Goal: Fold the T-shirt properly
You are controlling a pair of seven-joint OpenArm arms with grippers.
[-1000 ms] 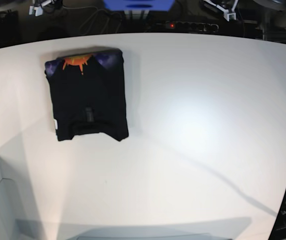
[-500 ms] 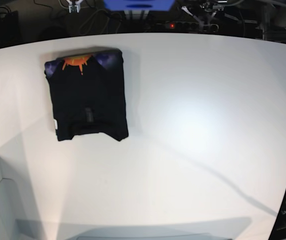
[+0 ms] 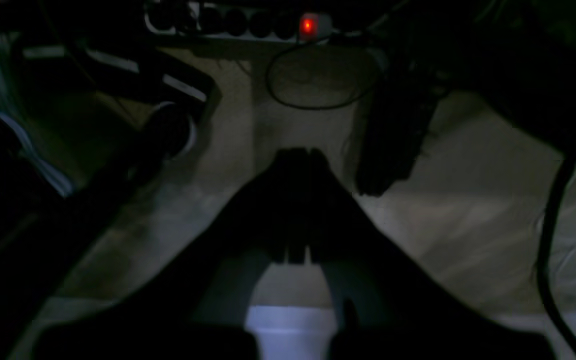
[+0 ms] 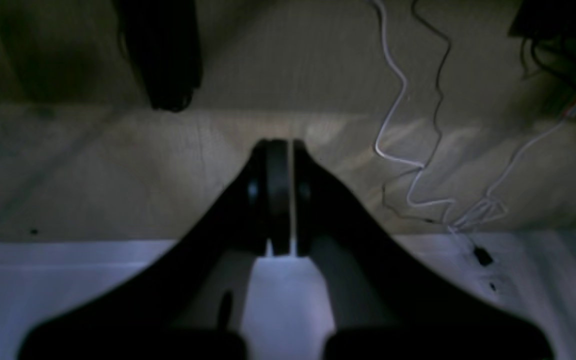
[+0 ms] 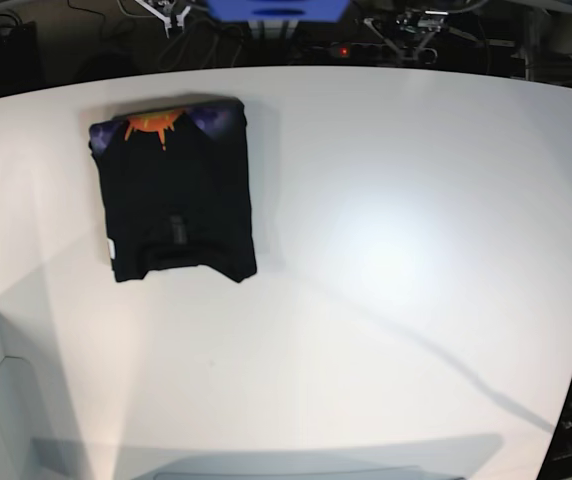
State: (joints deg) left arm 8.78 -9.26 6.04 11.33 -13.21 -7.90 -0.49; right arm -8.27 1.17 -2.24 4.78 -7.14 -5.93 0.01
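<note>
Now you are looking at a shirt (image 5: 174, 190) folded into a neat rectangle, lying on the table (image 5: 386, 260) toward its far left in the base view. Both grippers, left (image 3: 295, 155) and right (image 4: 279, 145), are pressed together holding nothing, beyond the far edge. Judging the fold finished, you are best parking both arms clear without brushing it.

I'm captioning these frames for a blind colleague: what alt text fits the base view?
A black T-shirt, folded into a compact rectangle with an orange and purple print along its far edge, lies on the far left part of a white table. No gripper is over the table; bits of arm hardware show past its far edge.
</note>
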